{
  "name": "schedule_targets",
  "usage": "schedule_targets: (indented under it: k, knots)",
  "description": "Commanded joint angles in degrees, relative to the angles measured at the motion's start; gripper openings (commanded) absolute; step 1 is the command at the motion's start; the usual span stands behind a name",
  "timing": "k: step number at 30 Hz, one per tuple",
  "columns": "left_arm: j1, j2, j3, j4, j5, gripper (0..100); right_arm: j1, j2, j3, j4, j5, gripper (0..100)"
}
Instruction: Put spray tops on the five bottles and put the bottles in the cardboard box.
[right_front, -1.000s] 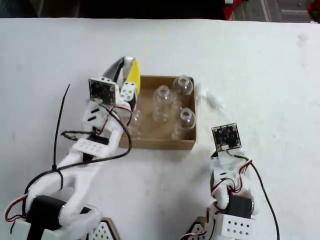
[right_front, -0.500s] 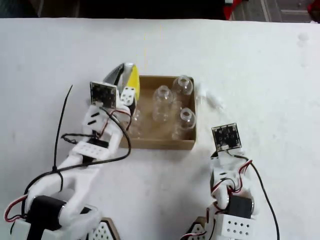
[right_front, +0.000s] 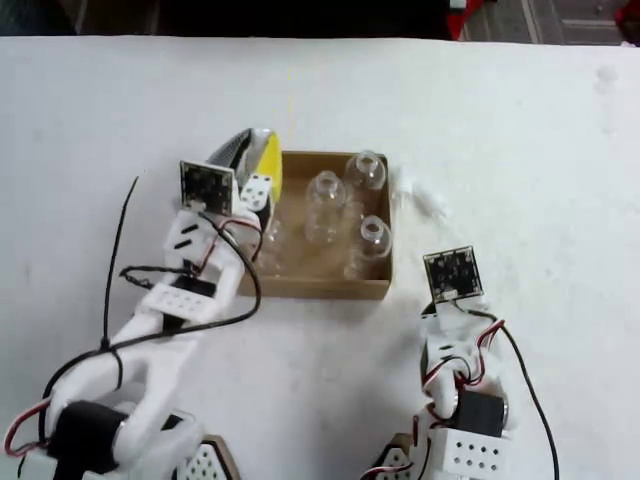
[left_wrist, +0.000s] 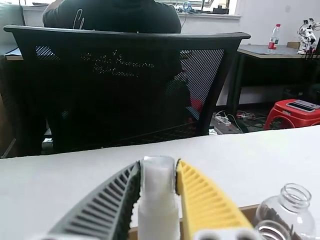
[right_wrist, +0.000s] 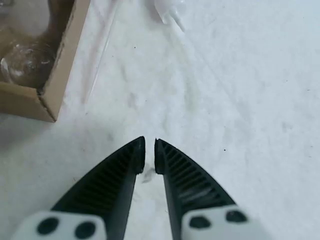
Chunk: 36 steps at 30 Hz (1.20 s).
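**Operator:** Report the left pincer.

**Unit:** My left pincer (left_wrist: 158, 167) is clamping a white cylinder (left_wrist: 158, 212) between its grey finger (left_wrist: 107, 205) and its yellow finger (left_wrist: 205, 202). The cylinder is a spray top. In the high view, this pincer (right_front: 252, 135) is hanging over the far left corner of the box (right_front: 330, 287).

**Operator:** Report the right pincer.

**Unit:** My right pincer (right_wrist: 149, 146) is gripping nothing. Its fingers are sitting almost together, with a thin slit between the tips. It is hovering over the surface (right_wrist: 250, 100), near the box's near right corner (right_wrist: 50, 100).

**Operator:** Locate the task items.

**Unit:** Clear bottles are standing upright in the box. One (right_front: 365, 170) is sitting at the far right corner, one (right_front: 325, 195) near the middle and one (right_front: 372, 238) by the right wall. A fourth (right_front: 268, 240) is standing by the left wall, partly behind my left arm (right_front: 185, 290). In the left wrist view, a bottle (left_wrist: 290, 202) is showing an open neck just beside the yellow finger. A spray top (right_front: 420, 200) is lying on the surface, just beside the box's far right corner.
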Motion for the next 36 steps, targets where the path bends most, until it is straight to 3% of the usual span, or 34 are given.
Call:
schedule_targets:
  k: [1,10,17,20,24,36]
  knots:
    - [-0.3,-8.4,-0.4,6.5,2.5,11,-0.6,-0.3,0.5,-1.4,1.1,1.8]
    - [0.1,-19.6,-2.8,22.8,3.2,16,-0.6,-0.3,0.5,-1.4,1.1,1.8]
    - [-0.2,-16.1,-26.5,62.6,3.6,24,-0.4,-0.3,0.5,-1.4,1.1,1.8]
    - [-0.2,-10.5,-36.4,71.8,4.4,24,-0.4,-0.3,0.5,-1.4,1.1,1.8]
    - [-0.3,-3.5,-42.8,75.2,10.1,24,-0.3,-0.3,0.5,-1.4,1.1,1.8]
    - [-0.9,0.1,-43.1,74.6,10.5,22,-0.3,-0.3,0.5,-1.3,1.1,1.8]
